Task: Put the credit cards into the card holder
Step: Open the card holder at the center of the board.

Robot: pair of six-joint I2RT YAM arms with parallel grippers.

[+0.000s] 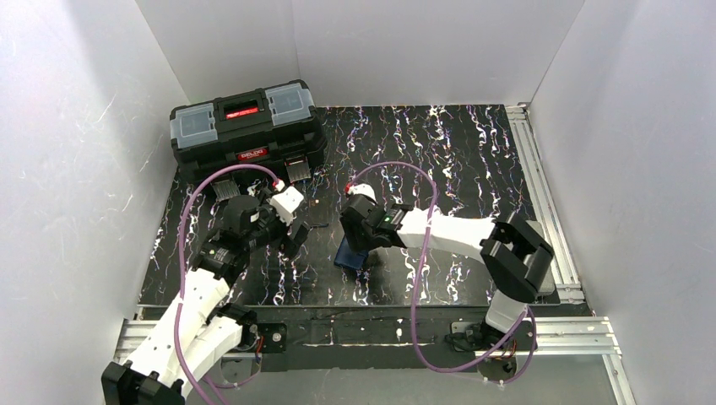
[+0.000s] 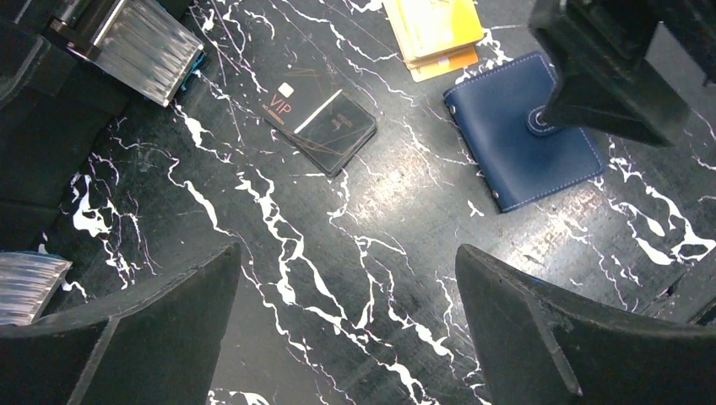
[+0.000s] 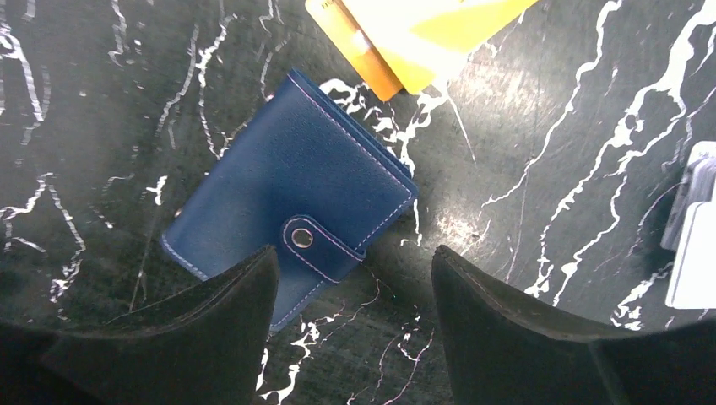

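Across the whole floor of the cell a black tabletop (image 1: 456,152) veined with white is laid, and it is enclosed on three sides by plain white walls (image 1: 422,51). Metal rails (image 1: 540,186) are fixed along its right and near edges.

At the far left corner a black toolbox (image 1: 246,131) is set, with its lid down. A red handle is seen in the middle of the lid, flanked by two grey-lidded compartments whose contents cannot be made out. Its silver latches (image 2: 148,38) are turned towards the arms.

Near the front middle of the tabletop the card holder (image 3: 291,190) is laid flat. It is folded shut with its tab snapped down, so its pockets are hidden. A fanned stack of yellow cards (image 3: 422,34) is laid just beside one corner of it; whether they touch cannot be told. Two dark cards (image 2: 325,122), one lettered "VIP" and the other partly overlapping it, are laid a little apart from the holder, towards the toolbox.

The right hand (image 3: 355,257) is held directly over the holder's tab end. Its jaws are parted and nothing is gripped between them. The left hand (image 2: 346,261) is held above bare tabletop near the dark cards, spread wide and empty.
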